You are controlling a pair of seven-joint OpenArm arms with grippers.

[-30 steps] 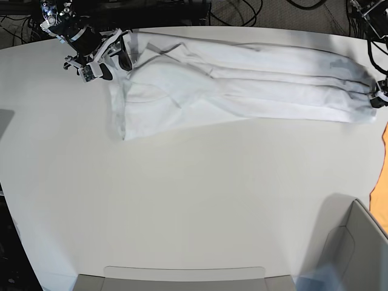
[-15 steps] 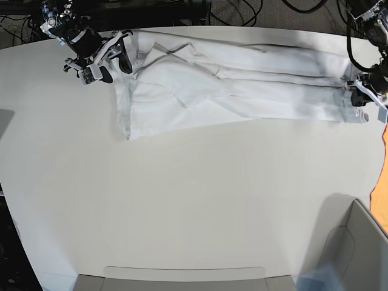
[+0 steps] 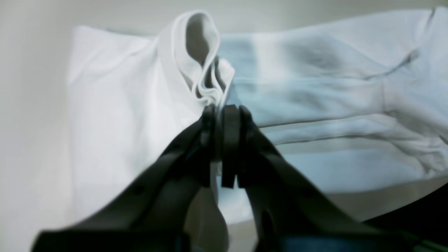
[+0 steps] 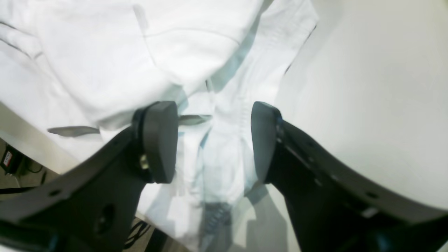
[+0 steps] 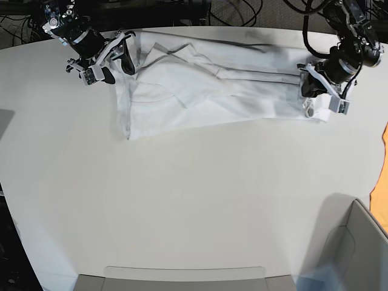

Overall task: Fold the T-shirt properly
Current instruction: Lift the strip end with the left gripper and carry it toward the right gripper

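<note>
- Left gripper (image 3: 220,115) of mine is clamped on a bunched fold of the T-shirt (image 5: 212,85); in the left wrist view the two dark pads meet with thin white layers squeezed between them.
- Above that pinch the cloth rises in a small looped ridge, and the rest of the shirt runs off to the right of that view in long soft creases.
- In the base view this gripper (image 5: 315,97) sits at the right-hand end of the shirt, holding its edge.
- My right gripper (image 4: 210,140) stands spread wide, grasping nothing; the right wrist view shows both dark pads well apart with white fabric lying between and below them.
- In the base view that gripper (image 5: 112,60) is at the left-hand end of the shirt, by the far edge of the worktop (image 5: 194,200).
- The T-shirt lies as a long, rumpled band across the far part of the worktop, stretched between my two arms, wider at the left-hand end, where a flap reaches toward the near side.
- An orange cloth (image 5: 382,194) shows at the right border of the base view, apart from the shirt.
- A grey box (image 5: 357,248) stands at the near right corner.
</note>
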